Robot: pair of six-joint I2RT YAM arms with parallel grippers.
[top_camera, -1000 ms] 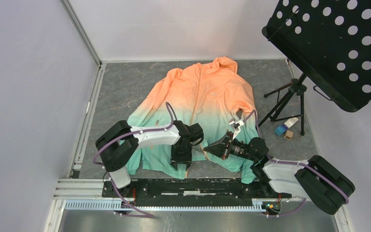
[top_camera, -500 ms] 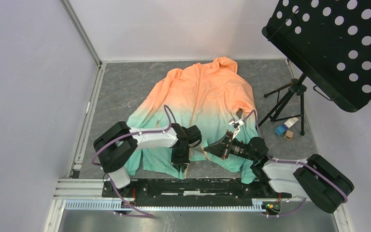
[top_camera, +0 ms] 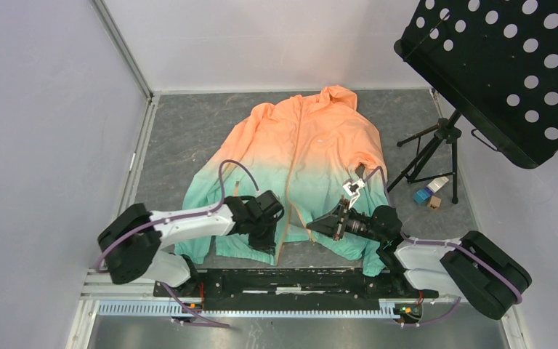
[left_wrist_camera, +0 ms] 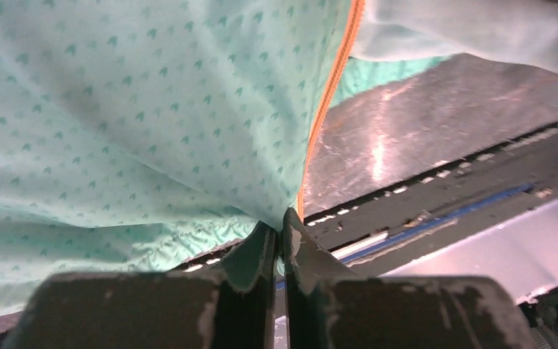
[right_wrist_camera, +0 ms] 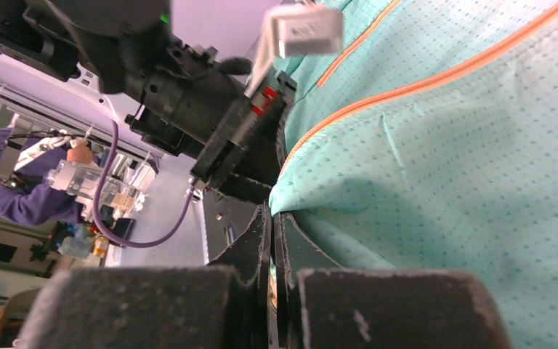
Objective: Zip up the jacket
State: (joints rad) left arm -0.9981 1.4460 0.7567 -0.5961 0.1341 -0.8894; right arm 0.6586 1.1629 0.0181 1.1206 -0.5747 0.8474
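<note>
The jacket lies flat on the grey table, orange at the top and mint green toward the hem. Its orange centre zipper is parted near the hem. My left gripper is shut on the hem of the left front panel. In the left wrist view its tips pinch mint cloth right beside the zipper tape. My right gripper is shut on the edge of the right front panel. In the right wrist view, mint fabric is clamped at its tips.
A black perforated music stand overhangs the back right, its tripod standing beside the jacket's sleeve. Small boxes lie near the tripod's feet. The arms' mounting rail runs along the near edge. Walls close in on the left and back.
The left gripper has shut on the hem and tilted. The right arm has stayed put.
</note>
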